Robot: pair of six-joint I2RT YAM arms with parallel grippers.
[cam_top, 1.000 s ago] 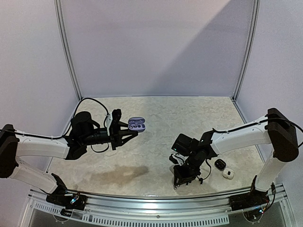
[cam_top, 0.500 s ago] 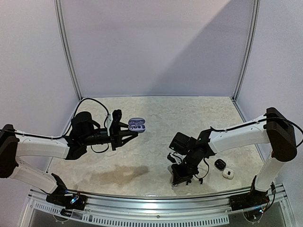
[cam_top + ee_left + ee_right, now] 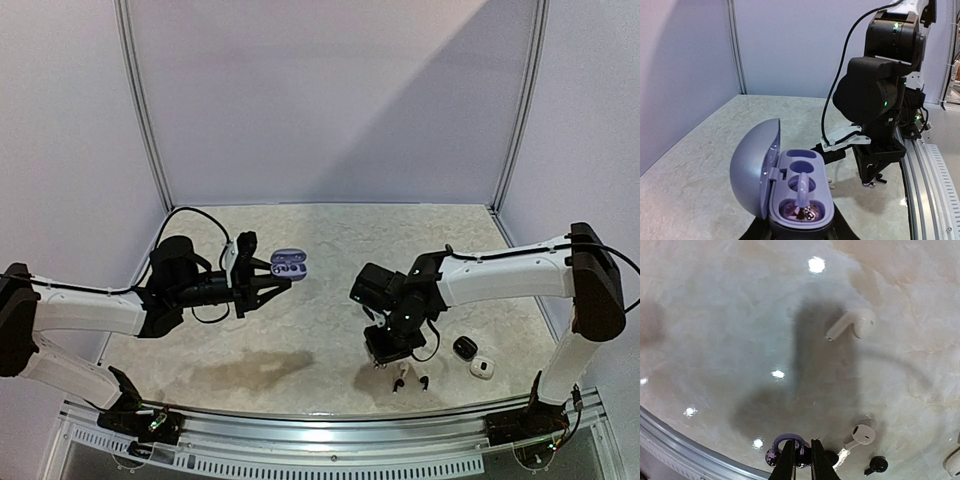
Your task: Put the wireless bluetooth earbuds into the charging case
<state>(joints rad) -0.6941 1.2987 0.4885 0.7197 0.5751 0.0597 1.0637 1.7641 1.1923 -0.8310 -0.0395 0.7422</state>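
The left gripper point(image 3: 283, 271) is clamped on the open purple charging case point(image 3: 801, 196), held above the left half of the worktop point(image 3: 330, 230). The case's long axis runs straight out from the gripper. Its lid point(image 3: 752, 169) is swung up on the left side. One seated earbud point(image 3: 803, 202) fills the nearest well, with its stem reaching toward the case's middle.

The right gripper point(image 3: 801, 446) hangs over the near edge, right of centre. Its fingers are pinched together on a purple earbud point(image 3: 774, 454).

Below it, two white earbuds point(image 3: 852, 324) point(image 3: 860, 434) lie flat on the worktop, both stems slanting the same way. A black earbud point(image 3: 878, 464) lies just beside the nearer one.
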